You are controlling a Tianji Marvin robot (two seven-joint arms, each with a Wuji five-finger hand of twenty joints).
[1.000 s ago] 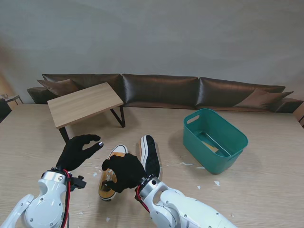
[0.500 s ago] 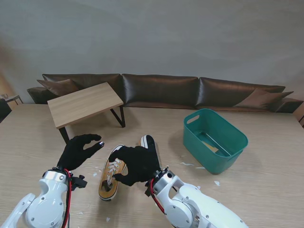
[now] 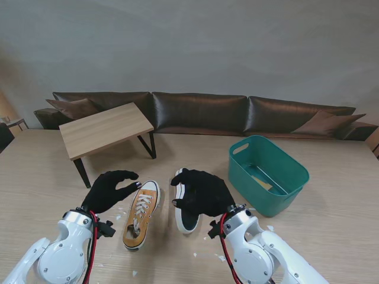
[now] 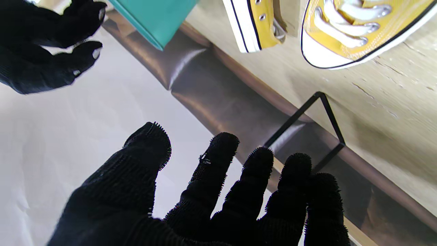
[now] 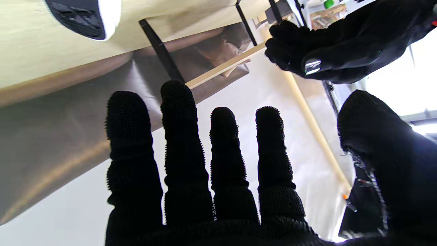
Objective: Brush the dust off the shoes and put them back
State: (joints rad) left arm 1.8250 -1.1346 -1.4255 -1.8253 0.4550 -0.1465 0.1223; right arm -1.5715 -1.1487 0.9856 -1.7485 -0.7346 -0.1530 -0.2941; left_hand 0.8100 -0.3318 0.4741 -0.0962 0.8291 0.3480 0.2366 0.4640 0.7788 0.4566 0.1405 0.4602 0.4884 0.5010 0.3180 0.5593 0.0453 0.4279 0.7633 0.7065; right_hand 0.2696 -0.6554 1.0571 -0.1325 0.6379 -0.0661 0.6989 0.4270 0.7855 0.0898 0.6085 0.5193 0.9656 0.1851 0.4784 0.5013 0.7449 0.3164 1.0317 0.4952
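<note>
Pale wood-grain worktop [image 3: 331, 177] fills the scene, with a dark leather sofa [image 3: 201, 112] along the far wall. The right robot hand [image 3: 201, 192], gloved in black, hovers released over the right shoe [image 3: 188, 216], fingers spread and gripping nothing; its wrist view shows the fingers [image 5: 184, 143] splayed with the shoe's heel beyond them. The left robot hand [image 3: 109, 190] floats just left of the left shoe [image 3: 141, 216], thumb and fingers curved apart, also free of any object.

Both shoes are yellow canvas sneakers lying side by side near the front of the worktop, the left one's toe and the right one's heel pointing away. The left one sits upright with white laces showing; the right one appears tipped onto its side, dark sole turned up. They look light, with soft canvas uppers that would crumple under pressure and stiffer rubber soles and toe caps. Pinching across the sole edges or heel should give the firmest hold.

Small white flecks [image 3: 269, 228] dot the worktop nearby. To the right stands a green plastic bin [image 3: 296, 171] holding something flat that I cannot identify. A small wooden table [image 3: 103, 130] stands far left.
</note>
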